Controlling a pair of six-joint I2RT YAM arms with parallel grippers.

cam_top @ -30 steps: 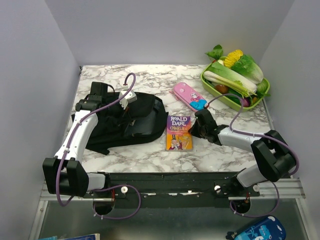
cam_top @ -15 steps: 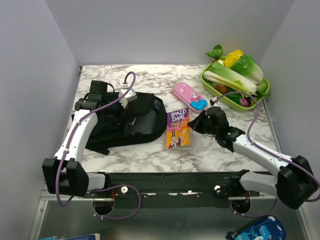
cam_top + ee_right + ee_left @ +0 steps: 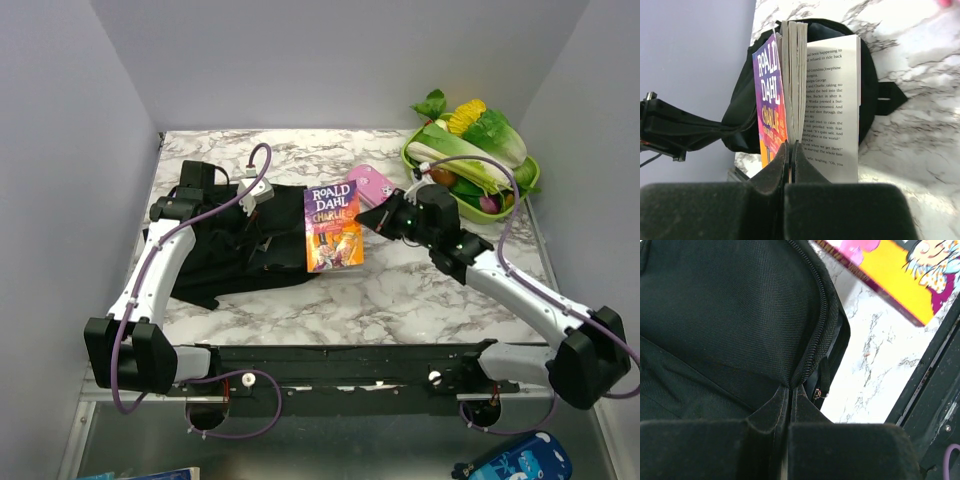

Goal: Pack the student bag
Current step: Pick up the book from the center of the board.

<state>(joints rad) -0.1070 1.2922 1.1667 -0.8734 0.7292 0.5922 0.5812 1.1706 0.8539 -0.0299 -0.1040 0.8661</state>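
Note:
The student bag, a black fabric backpack, lies on the left of the marble table with its zipper mouth facing right. My left gripper is shut on the fabric edge of the bag beside the zipper, holding the flap up. A purple and orange paperback book hangs upright in the air at the bag's right edge, and my right gripper is shut on some of its pages. In the right wrist view the book fans open above the jaws, with the bag behind it.
A pink pencil case lies just behind the book. A green tray heaped with vegetables stands at the back right corner. White walls close in the table on three sides. A black rail runs along the near edge.
My right gripper has lifted the book off the table and carried it left and back, up to the bag's opening. The left arm and the bag have stayed put.

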